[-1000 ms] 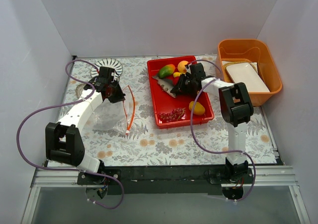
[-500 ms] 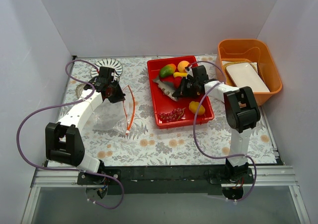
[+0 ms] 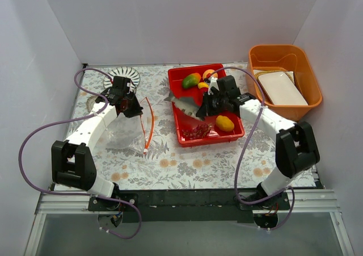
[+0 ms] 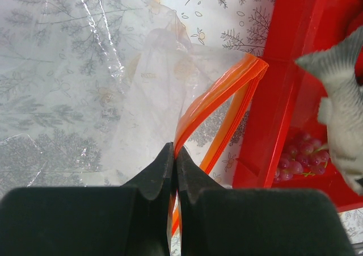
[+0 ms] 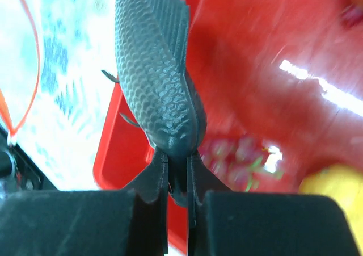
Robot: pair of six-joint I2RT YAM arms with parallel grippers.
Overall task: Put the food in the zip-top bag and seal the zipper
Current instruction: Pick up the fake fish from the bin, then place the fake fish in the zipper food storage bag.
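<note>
My right jaws are clamped on one thin end of the silver fish [image 5: 156, 68], which hangs over the red tray's [image 4: 283, 51] left rim. My left jaws are closed on the zipper [image 4: 218, 94], lifting the zip-top bag's [image 4: 85, 85] mouth. Held so thinly, the fish could swing and miss that narrow mouth

Fish [image 3: 182, 103] now higher, farther left

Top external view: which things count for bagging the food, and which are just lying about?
Job: zip-top bag, its zipper pinched by left gripper; silver fish held by right gripper; mango, grapes, yellow fruit.
Bystanders: orange bin, white dish, ribbed white disc.
</note>
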